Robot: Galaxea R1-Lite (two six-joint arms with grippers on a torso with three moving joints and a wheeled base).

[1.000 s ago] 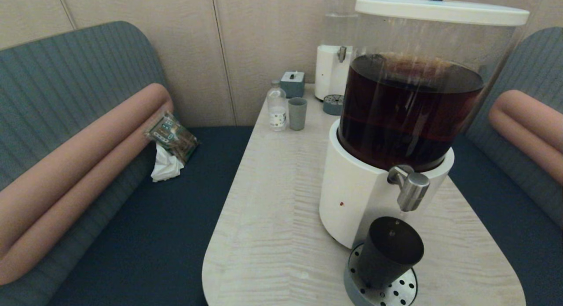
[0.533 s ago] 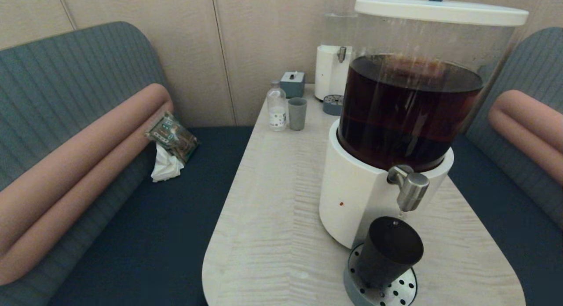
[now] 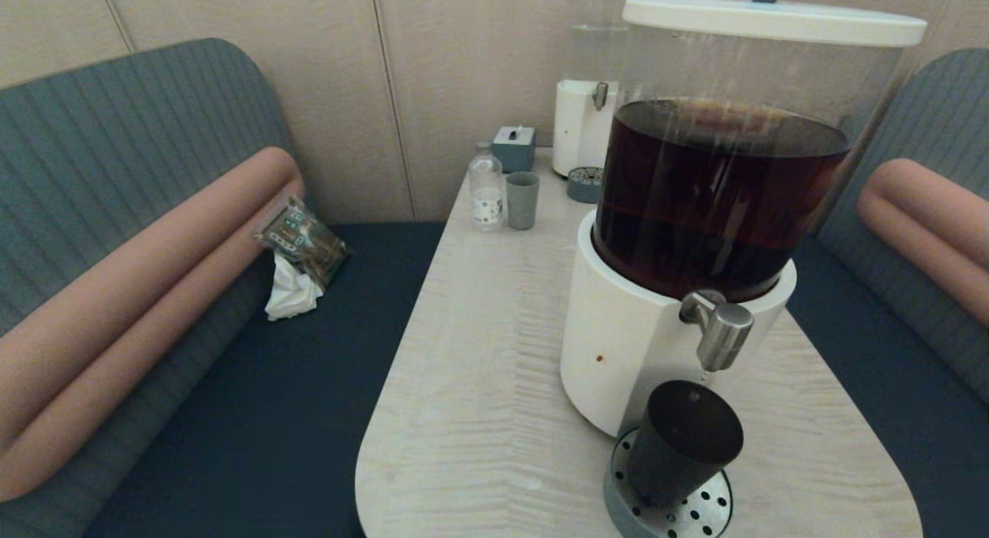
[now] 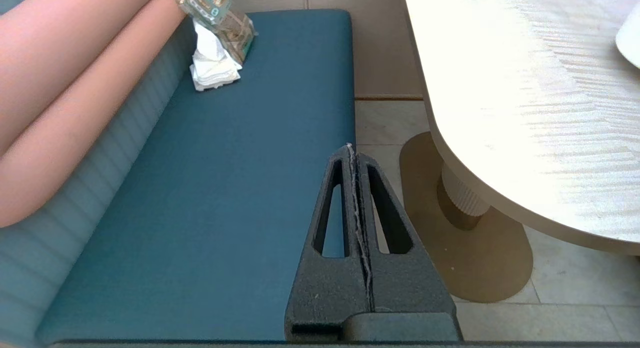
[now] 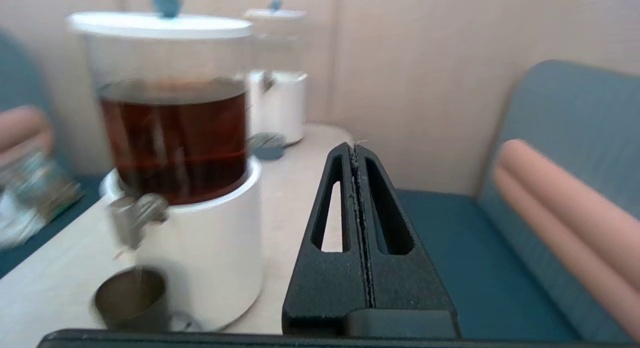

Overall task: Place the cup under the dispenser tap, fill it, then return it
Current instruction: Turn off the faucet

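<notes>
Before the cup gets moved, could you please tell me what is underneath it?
The cup stands on a round grey drip tray with a perforated metal top, directly below the steel tap. The tray rests on the pale table. The holes beneath the cup's base are hidden.

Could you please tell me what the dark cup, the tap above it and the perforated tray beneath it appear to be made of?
The cup: probably matte plastic or coated metal, being dull black-brown without glare. The dispenser tap: brushed steel, judging by its soft grey sheen. The drip tray: a shiny perforated metal plate in a grey rim, perhaps plastic.
</notes>
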